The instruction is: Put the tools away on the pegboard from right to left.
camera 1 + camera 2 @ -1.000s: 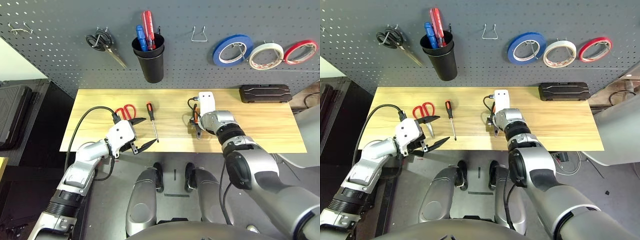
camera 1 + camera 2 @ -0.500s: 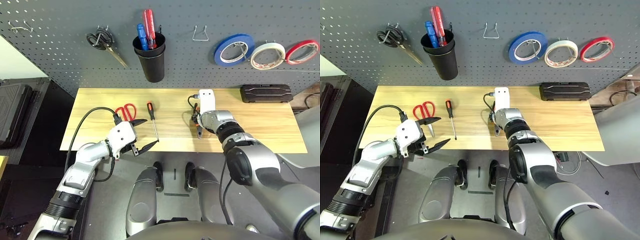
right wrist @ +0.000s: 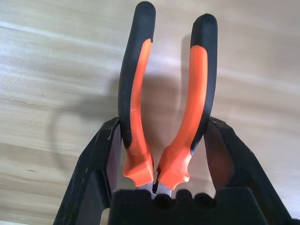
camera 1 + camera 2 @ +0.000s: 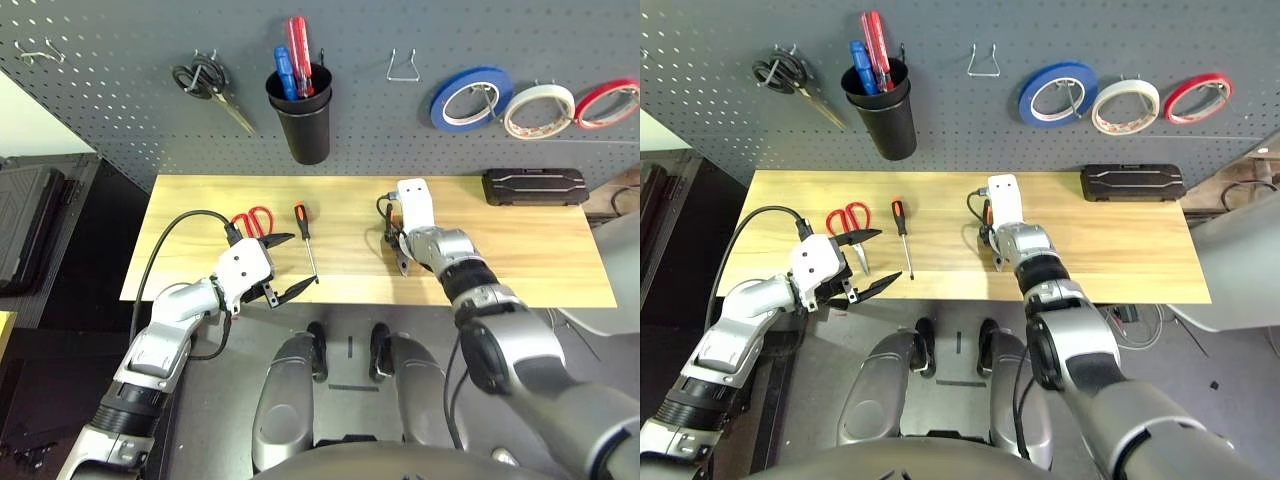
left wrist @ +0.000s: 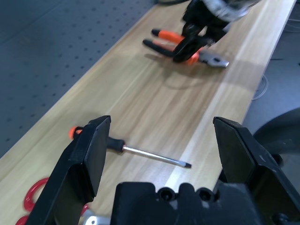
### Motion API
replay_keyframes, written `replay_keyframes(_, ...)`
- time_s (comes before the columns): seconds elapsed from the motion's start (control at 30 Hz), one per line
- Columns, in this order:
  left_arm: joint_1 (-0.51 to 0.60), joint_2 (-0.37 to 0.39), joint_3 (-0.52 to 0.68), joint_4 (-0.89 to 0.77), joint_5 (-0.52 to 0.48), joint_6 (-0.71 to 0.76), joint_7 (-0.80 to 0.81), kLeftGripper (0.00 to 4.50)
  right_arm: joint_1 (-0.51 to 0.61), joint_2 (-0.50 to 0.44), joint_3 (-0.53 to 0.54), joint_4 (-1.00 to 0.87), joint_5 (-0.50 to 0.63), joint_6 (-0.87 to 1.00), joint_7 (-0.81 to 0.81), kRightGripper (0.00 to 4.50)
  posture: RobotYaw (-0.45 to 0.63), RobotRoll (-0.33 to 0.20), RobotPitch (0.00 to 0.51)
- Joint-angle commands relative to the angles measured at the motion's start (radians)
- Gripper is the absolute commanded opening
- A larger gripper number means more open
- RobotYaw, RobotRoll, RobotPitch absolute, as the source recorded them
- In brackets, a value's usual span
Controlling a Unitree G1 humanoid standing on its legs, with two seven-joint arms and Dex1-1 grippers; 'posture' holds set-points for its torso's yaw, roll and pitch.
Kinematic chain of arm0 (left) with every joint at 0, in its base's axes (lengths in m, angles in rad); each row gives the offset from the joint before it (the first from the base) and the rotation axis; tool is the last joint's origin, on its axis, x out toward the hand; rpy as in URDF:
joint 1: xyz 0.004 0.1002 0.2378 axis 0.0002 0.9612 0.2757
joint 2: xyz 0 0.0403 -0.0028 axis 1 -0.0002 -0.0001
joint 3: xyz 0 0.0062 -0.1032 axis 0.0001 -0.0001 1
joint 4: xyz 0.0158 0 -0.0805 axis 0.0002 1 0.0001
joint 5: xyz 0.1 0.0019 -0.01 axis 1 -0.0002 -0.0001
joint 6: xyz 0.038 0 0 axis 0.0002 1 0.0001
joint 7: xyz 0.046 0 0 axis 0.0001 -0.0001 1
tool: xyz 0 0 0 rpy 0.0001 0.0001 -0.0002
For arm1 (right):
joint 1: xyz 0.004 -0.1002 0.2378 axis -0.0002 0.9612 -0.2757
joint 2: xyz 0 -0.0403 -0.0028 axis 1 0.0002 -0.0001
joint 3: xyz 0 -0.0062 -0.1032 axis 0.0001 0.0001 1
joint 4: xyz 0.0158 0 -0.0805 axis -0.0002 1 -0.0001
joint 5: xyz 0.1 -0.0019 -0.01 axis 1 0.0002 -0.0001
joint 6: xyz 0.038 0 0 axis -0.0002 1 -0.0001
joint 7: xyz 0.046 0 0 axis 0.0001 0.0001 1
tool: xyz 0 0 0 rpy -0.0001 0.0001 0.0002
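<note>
The orange-and-black pliers (image 3: pixel 132 93) lie on the wooden table (image 4: pixel 520 255) near its middle. My right gripper (image 3: pixel 164 124) is shut on the pliers, its black fingers pressing both handles near the pivot; my right gripper (image 4: pixel 398 255) points mostly down at the table. My left gripper (image 4: pixel 298 262) hangs open at the front left, with nothing between its fingers. Just beyond it lie the slim screwdriver (image 4: pixel 305 240) and the red-handled scissors (image 4: pixel 252 220). The cream-white tape roll (image 4: pixel 538 108) hangs on the pegboard (image 4: pixel 120 110).
On the pegboard hang black-handled scissors (image 4: pixel 205 82), a black cup of screwdrivers (image 4: pixel 300 115), a bare wire hook (image 4: pixel 402 68), a blue tape roll (image 4: pixel 467 97) and a red one (image 4: pixel 605 102). A black case (image 4: pixel 535 187) lies at the table's back right.
My right gripper's fingers have closed in on the pliers' handles. The left arm has stayed where it was.
</note>
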Motion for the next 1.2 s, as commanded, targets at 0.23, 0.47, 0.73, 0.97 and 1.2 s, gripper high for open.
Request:
replay_keyframes(0.23, 0.034, -0.014, 0.030, -0.071, -0.034, 0.005, 0.022, 4.50, 0.204, -0.194, 0.078, -0.454, -0.023, -0.230, 0.218, 2.86, 0.17, 0.000, 0.223)
replay_keyframes(0.47, 0.040, -0.045, 0.085, -0.133, -0.096, 0.040, 0.059, 4.50, 0.300, -0.292, 0.052, -0.491, -0.028, -0.578, 0.308, 2.86, 0.16, 0.000, 0.203)
replay_keyframes(0.73, 0.040, -0.068, 0.149, -0.253, -0.188, 0.139, 0.116, 4.50, 0.336, -0.301, -0.013, -0.505, -0.035, -0.786, 0.247, 2.86, 0.16, 0.000, 0.199)
replay_keyframes(0.97, 0.037, -0.072, 0.172, -0.340, -0.228, 0.176, 0.138, 4.50, 0.327, -0.284, -0.034, -0.541, -0.048, -0.860, 0.200, 2.86, 0.16, 0.000, 0.201)
replay_keyframes(1.2, 0.029, -0.078, 0.176, -0.413, -0.243, 0.179, 0.150, 4.50, 0.301, -0.276, -0.059, -0.590, -0.048, -0.910, 0.159, 2.86, 0.17, 0.000, 0.209)
